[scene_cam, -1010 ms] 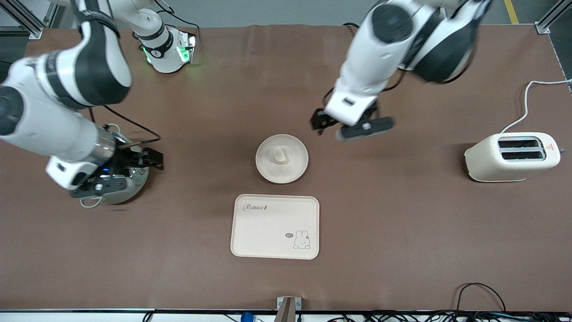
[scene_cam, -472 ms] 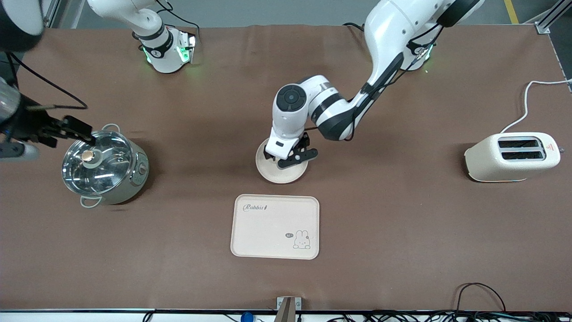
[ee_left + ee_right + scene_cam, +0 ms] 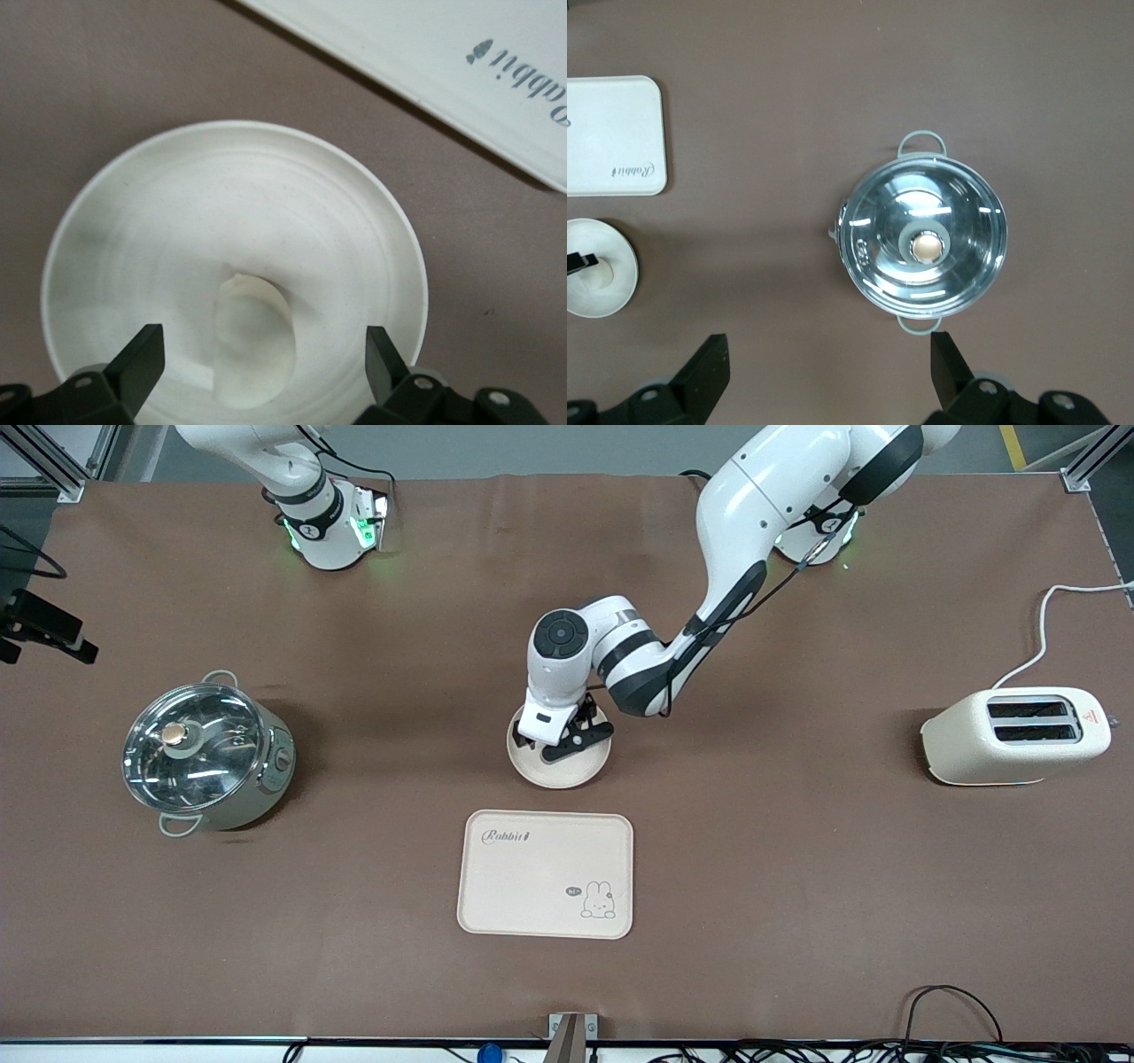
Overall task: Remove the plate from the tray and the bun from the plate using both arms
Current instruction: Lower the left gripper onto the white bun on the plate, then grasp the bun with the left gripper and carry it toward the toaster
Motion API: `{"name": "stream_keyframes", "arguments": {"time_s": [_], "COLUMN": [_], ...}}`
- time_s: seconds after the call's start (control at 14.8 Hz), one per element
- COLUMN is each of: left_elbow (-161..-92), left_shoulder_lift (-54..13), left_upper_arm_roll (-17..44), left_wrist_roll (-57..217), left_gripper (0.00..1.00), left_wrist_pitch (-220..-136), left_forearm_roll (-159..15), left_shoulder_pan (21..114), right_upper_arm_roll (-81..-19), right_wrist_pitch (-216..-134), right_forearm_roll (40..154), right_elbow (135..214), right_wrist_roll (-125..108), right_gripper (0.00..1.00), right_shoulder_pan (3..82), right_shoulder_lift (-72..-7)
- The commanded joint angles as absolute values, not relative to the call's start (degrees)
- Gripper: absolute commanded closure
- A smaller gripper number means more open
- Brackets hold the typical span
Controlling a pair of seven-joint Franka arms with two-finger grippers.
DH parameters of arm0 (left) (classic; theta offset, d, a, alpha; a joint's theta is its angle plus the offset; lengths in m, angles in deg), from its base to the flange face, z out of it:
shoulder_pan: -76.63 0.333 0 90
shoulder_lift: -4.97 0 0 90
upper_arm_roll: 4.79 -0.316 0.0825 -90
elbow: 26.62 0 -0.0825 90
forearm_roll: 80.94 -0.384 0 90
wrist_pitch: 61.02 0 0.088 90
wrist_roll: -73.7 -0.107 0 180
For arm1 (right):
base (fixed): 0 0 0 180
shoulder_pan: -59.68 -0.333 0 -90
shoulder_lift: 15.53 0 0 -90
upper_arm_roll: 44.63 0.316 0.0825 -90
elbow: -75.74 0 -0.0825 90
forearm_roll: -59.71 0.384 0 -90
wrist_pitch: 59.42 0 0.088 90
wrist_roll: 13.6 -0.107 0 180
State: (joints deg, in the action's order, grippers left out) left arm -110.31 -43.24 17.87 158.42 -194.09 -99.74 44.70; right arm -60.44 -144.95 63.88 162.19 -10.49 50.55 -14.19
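Observation:
The round cream plate lies at the table's middle, farther from the front camera than the tray. The pale half-moon bun lies in the plate; in the front view my left gripper hides it. My left gripper is low over the plate and open, with one finger on each side of the bun, touching nothing. My right gripper is open and empty, high up at the right arm's end of the table; its view also shows the plate.
A cream rectangular rabbit tray lies nearer the front camera than the plate. A steel pot with a glass lid stands toward the right arm's end. A cream toaster with a white cord stands toward the left arm's end.
My left gripper came down from beside the plate to low over it, astride the bun. My right arm drew back from over the pot to the table's end.

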Motion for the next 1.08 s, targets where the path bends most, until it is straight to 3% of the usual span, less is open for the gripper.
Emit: {"name": "stream_keyframes", "arguments": {"time_s": [0.0,0.07,0.13,0.2,0.34,0.4,0.61,0.67,0.81,1.01], "left_elbow": [-108.9,-108.9,-109.0,-109.1,-109.1,-109.1,-109.1,-108.8,-108.5,-110.1], "left_shoulder_lift": [-44.8,-44.8,-44.8,-44.8,-44.8,-44.6,-43.7,-42.4,-37.7,-31.4], "left_upper_arm_roll": [16.0,16.0,16.0,15.9,15.7,15.7,15.7,15.7,17.1,19.3], "left_wrist_roll": [161.1,161.1,161.2,162.3,164.6,164.8,163.4,160.5,148.7,127.8], "left_gripper": [0.07,0.26,0.54,0.72,0.84,0.96,1.0,1.0,1.0,1.0], "left_wrist_pitch": [-195.1,-195.1,-195.1,-195.1,-195.1,-195.1,-193.7,-189.3,-179.8,-172.5], "left_forearm_roll": [-101.1,-101.2,-101.2,-100.9,-101.2,-101.2,-103.3,-104.7,-103.2,-97.7], "left_shoulder_pan": [42.2,42.3,42.4,41.8,41.2,41.3,41.9,42.7,48.3,60.2], "right_upper_arm_roll": [-54.0,-52.5,-51.9,-51.9,-52.2,-52.3,-52.2,-52.2,-52.2,-52.1], "right_wrist_pitch": [-146.8,-146.8,-146.8,-146.7,-146.8,-146.7,-146.7,-146.9,-147.2,-147.7], "right_forearm_roll": [62.0,61.7,61.1,60.7,59.7,59.5,59.5,59.5,59.5,59.6], "right_elbow": [168.2,168.6,169.2,169.2,169.1,169.1,169.0,168.8,168.3,168.3], "right_wrist_roll": [-10.2,-10.2,-10.2,-10.2,-10.3,-10.3,-10.3,-10.3,-10.3,-10.3], "right_gripper": [0.0,0.0,0.0,0.0,0.0,0.0,0.0,0.0,0.0,0.0], "right_shoulder_pan": [56.3,57.5,57.8,57.5,56.8,56.6,56.7,56.7,56.7,56.7], "right_shoulder_lift": [-9.6,-9.5,-9.4,-9.4,-9.4,-9.5,-9.8,-9.8,-10.2,-10.4]}}
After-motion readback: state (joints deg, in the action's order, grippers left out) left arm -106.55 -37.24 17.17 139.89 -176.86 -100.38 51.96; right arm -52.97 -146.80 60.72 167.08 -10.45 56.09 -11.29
